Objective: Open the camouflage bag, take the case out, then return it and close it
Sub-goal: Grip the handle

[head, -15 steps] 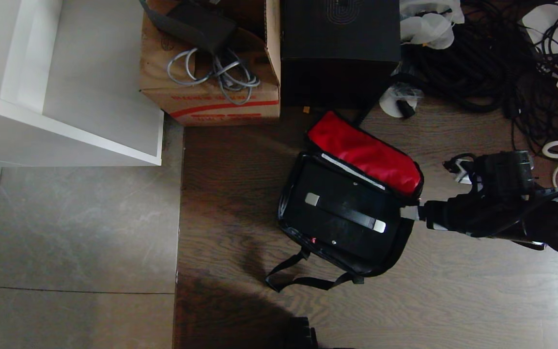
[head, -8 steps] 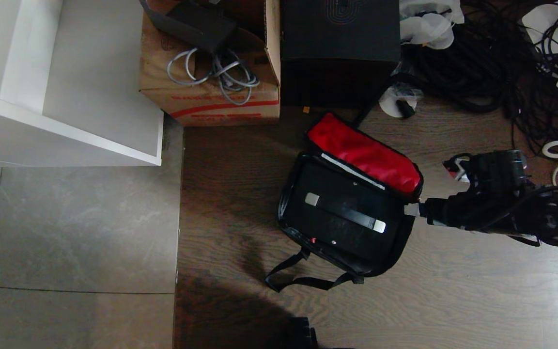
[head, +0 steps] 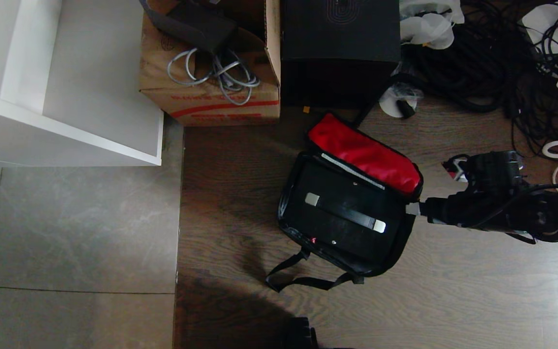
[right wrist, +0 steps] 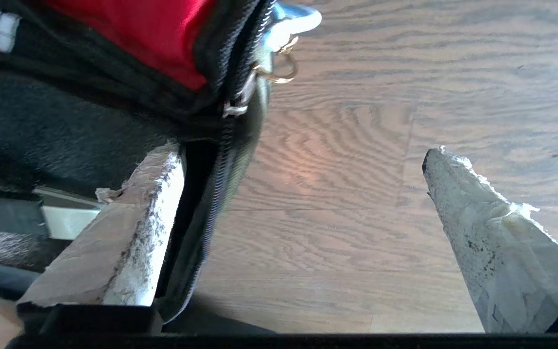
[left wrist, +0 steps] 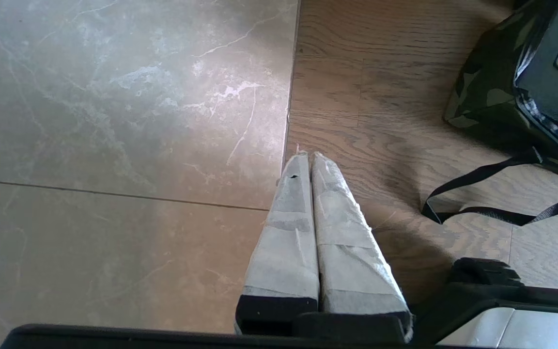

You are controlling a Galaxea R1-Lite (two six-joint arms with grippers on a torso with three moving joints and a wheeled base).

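On the wood floor (head: 453, 300) by the cardboard box (head: 211, 97), the camouflage bag (head: 405, 232) lies unzipped, red flap thrown back, the case (head: 342, 213) flat inside. My right gripper (head: 412, 209) spreads wide at its zipper edge, one finger inside the rim; bare floor lies beyond. My left gripper (left wrist: 305, 160) hangs closed, apart.

The right arm (head: 502, 213) is showing black housings trailing thin black cables. Both grippers are wearing fingers (right wrist: 492, 232) wrapped in scuffed, fraying whitish tape above black bases (left wrist: 279, 310).
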